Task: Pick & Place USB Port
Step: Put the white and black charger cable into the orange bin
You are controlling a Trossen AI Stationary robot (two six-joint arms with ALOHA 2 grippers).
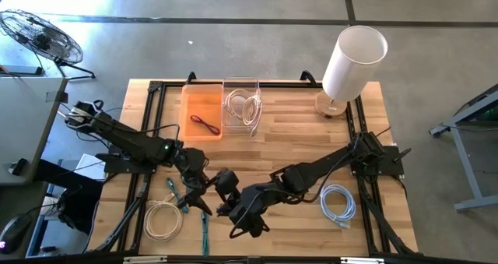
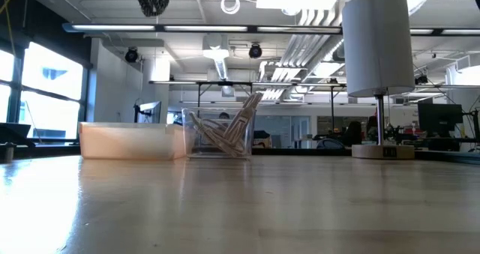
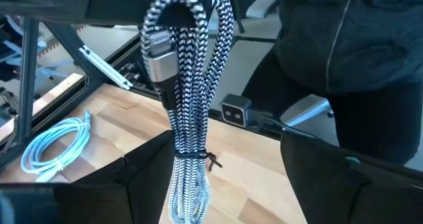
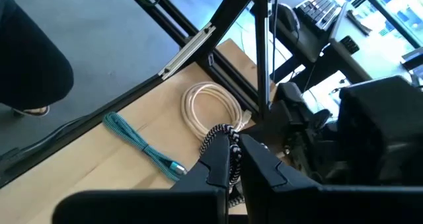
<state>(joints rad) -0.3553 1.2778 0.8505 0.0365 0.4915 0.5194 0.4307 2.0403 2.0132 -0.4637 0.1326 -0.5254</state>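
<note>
Braided black-and-white USB cable (image 3: pixel 192 118), folded bundle tied near one end, silver plug showing; right gripper (image 4: pixel 234 159) pinching it, left gripper (image 3: pixel 218 184) spread wide.

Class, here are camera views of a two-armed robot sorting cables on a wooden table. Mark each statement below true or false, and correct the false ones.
1. The orange bin holds a dark cable. True.
2. The clear bin stands empty. False: a pale coiled cable lies in it.
3. The right gripper is closed on a black-and-white braided cable. True.
4. The light blue cable lies on the left arm's side of the table. False: it lies by the right arm's base.
5. The white lamp stands at the far right corner of the table. True.
6. The cream cable sits inside the orange bin. False: it lies on the bare wood near the front left.
</note>
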